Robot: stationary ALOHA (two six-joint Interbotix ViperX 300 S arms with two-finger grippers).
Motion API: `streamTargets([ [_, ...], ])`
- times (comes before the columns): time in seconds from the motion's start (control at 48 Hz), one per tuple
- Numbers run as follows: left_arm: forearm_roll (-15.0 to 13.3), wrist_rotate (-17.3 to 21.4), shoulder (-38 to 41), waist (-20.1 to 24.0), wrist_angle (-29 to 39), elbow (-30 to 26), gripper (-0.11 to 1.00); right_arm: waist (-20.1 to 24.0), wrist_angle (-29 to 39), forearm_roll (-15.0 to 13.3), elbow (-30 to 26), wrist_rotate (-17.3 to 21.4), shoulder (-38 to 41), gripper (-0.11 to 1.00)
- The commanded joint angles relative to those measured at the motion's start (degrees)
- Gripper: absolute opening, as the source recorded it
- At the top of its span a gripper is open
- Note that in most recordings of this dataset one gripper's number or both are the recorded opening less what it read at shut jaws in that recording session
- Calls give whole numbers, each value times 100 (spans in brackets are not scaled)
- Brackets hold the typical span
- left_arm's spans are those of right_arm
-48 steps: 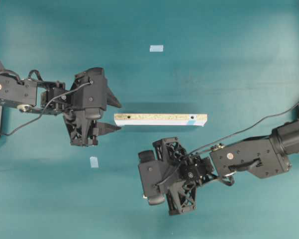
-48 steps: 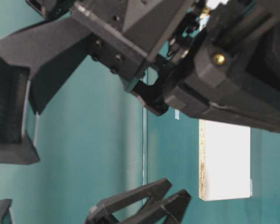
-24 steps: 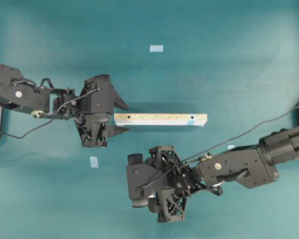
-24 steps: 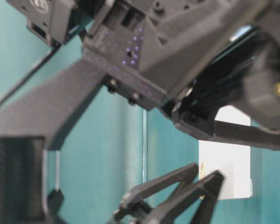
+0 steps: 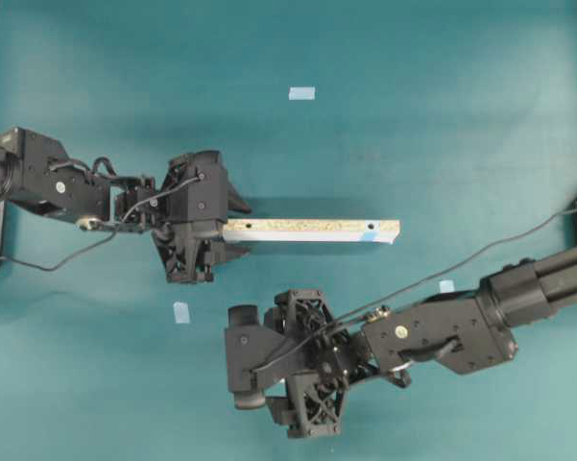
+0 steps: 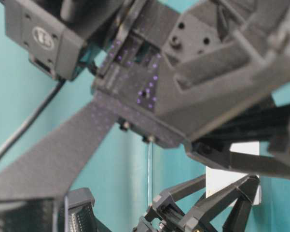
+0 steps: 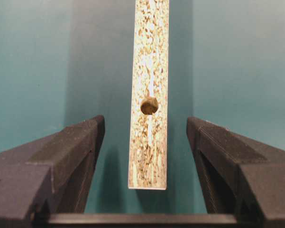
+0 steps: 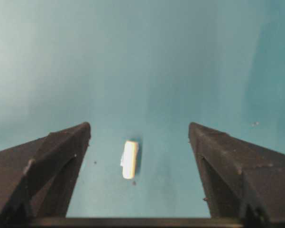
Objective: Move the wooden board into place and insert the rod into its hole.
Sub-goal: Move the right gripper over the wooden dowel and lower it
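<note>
The wooden board (image 5: 310, 230) stands on its long edge on the teal surface (image 5: 442, 115) near its middle, its long axis running left to right, speckled edge up and a light-blue mark near its right end. The left gripper (image 5: 238, 228) sits at the board's left end with its jaws spread to either side; in the left wrist view the end of the board (image 7: 149, 95) stands between the two fingers (image 7: 68, 156) with clear gaps on both sides, so nothing is clamped yet, and a small dark hole (image 7: 149, 105) faces the camera. The right gripper (image 8: 133, 175) works nearer the front edge of the surface, well apart from the board, jaws wide; between them in the right wrist view lies the rod (image 8: 129, 159), loose on the surface and touched by neither finger. The table-level view is mostly filled by blurred arm parts, with a piece of the board's white face (image 6: 217, 176) behind them. Judged from this, the task is at an early stage: the board is not gripped or moved into place, the rod is not picked up, and the insertion remains entirely ahead.
</note>
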Motion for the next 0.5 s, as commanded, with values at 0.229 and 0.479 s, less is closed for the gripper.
streamTargets([
  [0.229,-9,18,-70,18,-53,-70,69,44,325,0,-299,35,62,90],
  [0.479,-9,9,-70,9,-53,-123,69,62,765,-9,-571,352,272,88],
])
